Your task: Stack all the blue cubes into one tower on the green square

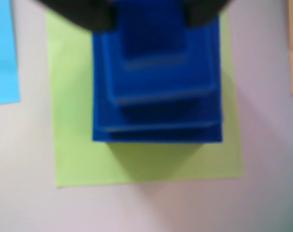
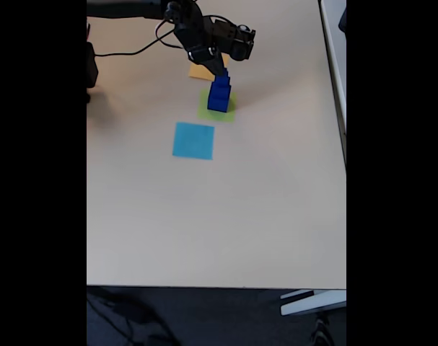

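Gripper (image 1: 148, 19) fingers straddle the smallest of the blue cubes (image 1: 156, 92), stacked on the green square (image 1: 136, 162) near the table (image 2: 262, 216) far edge; grip state cannot be confirmed. Release should be slow, then lift straight up to avoid toppling the tower.

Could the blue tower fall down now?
It might. The fingers are right at the top cube of the blue tower, so a sideways nudge as they leave could tip it. In the wrist view the cubes do not look perfectly centred on each other, which makes the stack wobblier. If it topples, cubes could roll off the green square.
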You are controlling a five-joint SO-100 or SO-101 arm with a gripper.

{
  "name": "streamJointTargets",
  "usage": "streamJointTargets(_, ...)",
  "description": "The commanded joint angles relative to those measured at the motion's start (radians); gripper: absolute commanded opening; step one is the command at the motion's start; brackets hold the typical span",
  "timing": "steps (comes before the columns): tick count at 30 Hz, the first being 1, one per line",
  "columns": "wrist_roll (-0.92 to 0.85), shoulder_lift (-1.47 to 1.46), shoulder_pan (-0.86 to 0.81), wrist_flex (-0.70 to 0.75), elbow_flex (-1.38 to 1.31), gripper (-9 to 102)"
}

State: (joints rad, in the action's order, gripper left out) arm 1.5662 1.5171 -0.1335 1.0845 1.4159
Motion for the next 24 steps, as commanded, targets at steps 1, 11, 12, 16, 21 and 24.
streamJointTargets(1,-0.006,0.017,-0.002,-0.025,-0.002,1)
streamJointTargets(11,-0.008,0.02,-0.003,-0.028,0.003,1)
streamJointTargets(12,-0.008,0.02,-0.003,-0.028,0.003,1)
streamJointTargets(16,-0.005,0.02,0.002,-0.028,0.006,1)
streamJointTargets(21,-0.003,0.02,0.002,-0.029,0.008,1)
streamJointTargets(24,-0.005,0.02,0.002,-0.031,0.009,1)
